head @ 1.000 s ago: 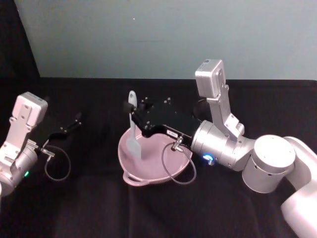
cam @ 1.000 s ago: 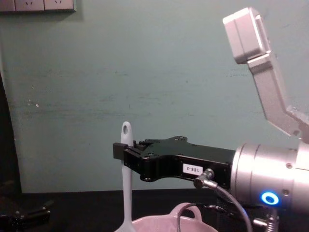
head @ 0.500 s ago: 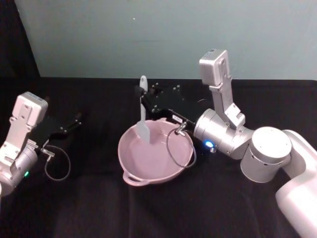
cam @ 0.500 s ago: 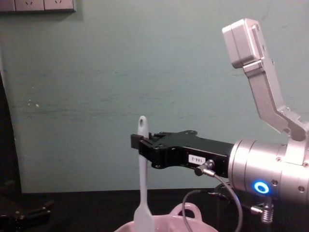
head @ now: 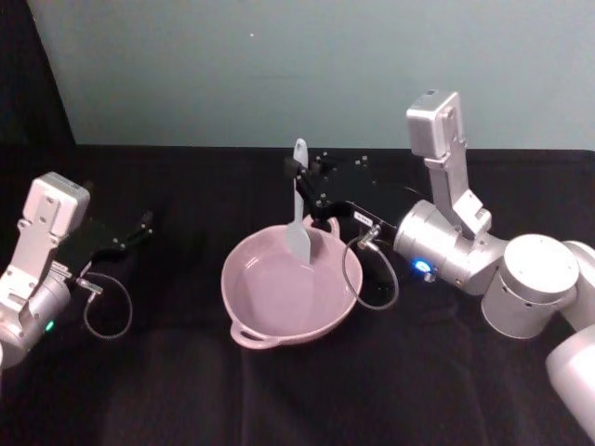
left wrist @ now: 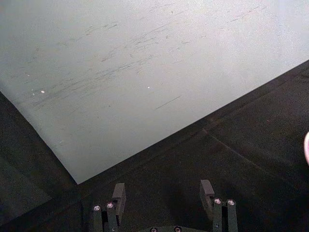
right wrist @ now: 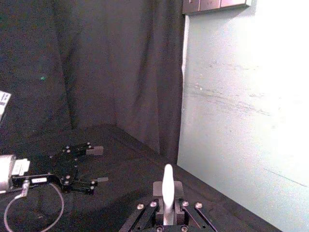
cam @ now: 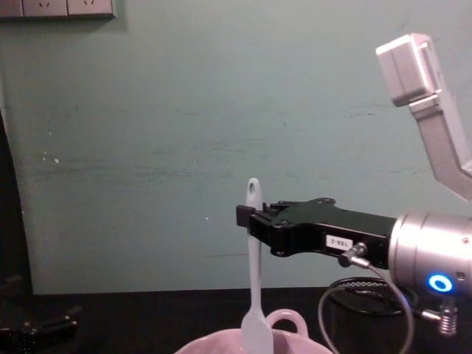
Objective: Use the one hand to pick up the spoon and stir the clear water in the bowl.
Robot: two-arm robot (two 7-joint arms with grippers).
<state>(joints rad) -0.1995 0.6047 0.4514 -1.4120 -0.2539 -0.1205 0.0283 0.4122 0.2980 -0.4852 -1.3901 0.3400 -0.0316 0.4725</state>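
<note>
Spoon [head: 298, 237] stands upright, scoop at 6 o'clock below my right gripper [head: 305, 179] clenched on its handle, over the bowl [head: 274, 293] near its 1 o'clock rim; left gripper [head: 138, 232] parked, released, at 9 o'clock.

Prob. a robot lab / test bay w/ staged backdrop: table [head: 279, 400] under the right pincer [cam: 247, 219] draped w/ black cloth, bare teal wall [cam: 147, 147] right behind it, black curtain [right wrist: 96, 63] off to its left, wall sockets [cam: 66, 7] high up & left of it.
</note>
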